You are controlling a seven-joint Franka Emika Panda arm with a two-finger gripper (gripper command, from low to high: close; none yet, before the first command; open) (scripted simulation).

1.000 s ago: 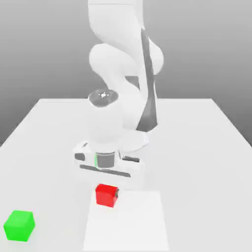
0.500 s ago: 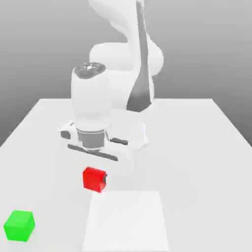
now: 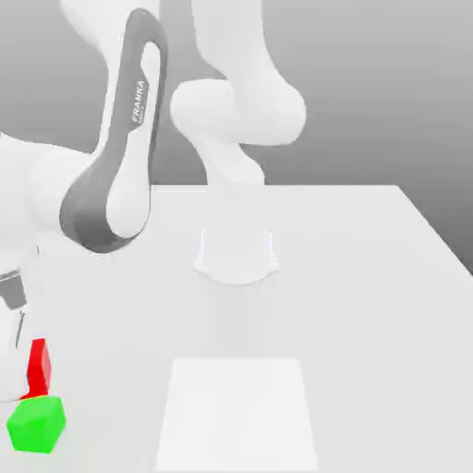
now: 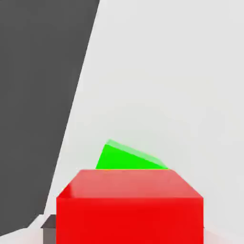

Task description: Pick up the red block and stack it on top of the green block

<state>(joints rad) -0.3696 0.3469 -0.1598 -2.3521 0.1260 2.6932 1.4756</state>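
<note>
The arm point(image 3: 120, 175) leans far over to the exterior view's left, its grey-striped link bent down toward the near corner of the white table point(image 3: 369, 305). The red block point(image 3: 38, 366) shows in that view as a narrow red strip at the picture's left edge, raised off the tabletop and sitting directly above the green block point(image 3: 36, 424), whose top face lies just below the red one's lower edge; whether the two touch cannot be told. The green block rests on the table near its front corner on the exterior view's left, beside the paler square patch point(image 3: 238, 413) marked on the surface, though well apart from it. In the hand view the red block point(image 4: 129, 205) fills the near foreground, squarely in front of the camera, and a dark fingertip point(image 4: 48, 223) presses against one of its sides, so the gripper point(image 4: 129, 224) is clamped on the red block. Beyond the red block's top edge, the green block point(image 4: 125, 158) appears as a slanted wedge, partly hidden behind the red one, which places the held cube over it and slightly offset rather than exactly centred. The table's edge runs diagonally past both cubes, with dark floor point(image 4: 38, 95) beyond it.
</note>
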